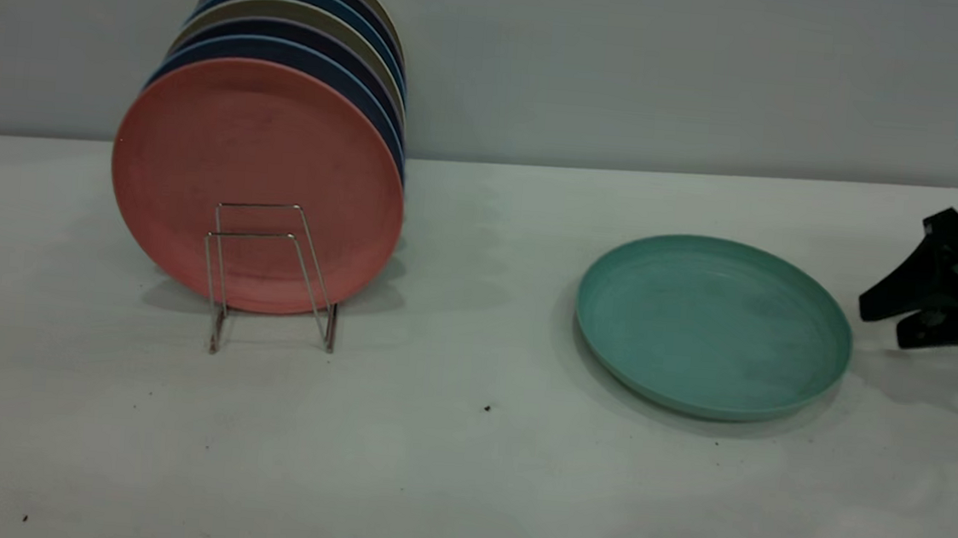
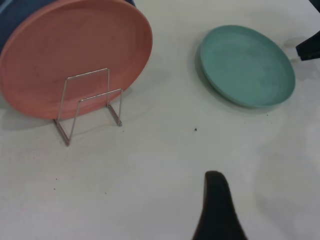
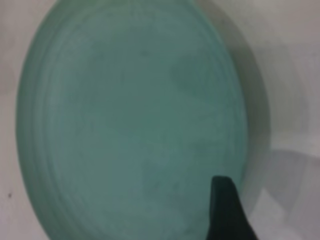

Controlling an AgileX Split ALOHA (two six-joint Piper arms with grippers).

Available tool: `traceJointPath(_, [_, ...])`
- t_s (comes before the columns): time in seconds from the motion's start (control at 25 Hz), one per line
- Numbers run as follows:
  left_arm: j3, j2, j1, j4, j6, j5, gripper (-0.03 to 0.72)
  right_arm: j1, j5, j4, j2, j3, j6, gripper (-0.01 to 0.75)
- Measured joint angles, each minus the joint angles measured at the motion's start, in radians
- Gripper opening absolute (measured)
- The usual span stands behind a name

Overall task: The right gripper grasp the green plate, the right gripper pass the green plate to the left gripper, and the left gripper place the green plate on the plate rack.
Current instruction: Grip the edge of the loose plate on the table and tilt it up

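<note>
The green plate (image 1: pixel 714 326) lies flat on the white table at the right; it also shows in the left wrist view (image 2: pixel 247 65) and fills the right wrist view (image 3: pixel 130 120). My right gripper (image 1: pixel 883 326) hovers just right of the plate's rim, jaws apart and empty; one of its fingers (image 3: pixel 226 205) shows over the rim. The plate rack (image 1: pixel 272 274) stands at the left, its front loops bare (image 2: pixel 90 102). Of my left gripper only one finger (image 2: pixel 216 205) shows, above bare table, far from both plate and rack; it holds nothing.
A salmon-pink plate (image 1: pixel 257 183) stands upright in the rack, with several blue and olive plates (image 1: pixel 309 33) behind it. A grey wall runs along the table's far edge.
</note>
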Motion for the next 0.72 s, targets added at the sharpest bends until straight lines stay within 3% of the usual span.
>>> traceJointPath(0.36, [0.0,0.0,0.0,0.0,0.0,-0.019,0.537,0.043,0.009,0.039,0.044,-0.017,-0.021,0.471])
traceJointPath(0.72, [0.0,0.0,0.0,0.0,0.0,-0.022,0.537,0.111,-0.083,0.053,0.046,-0.017,-0.04,0.465])
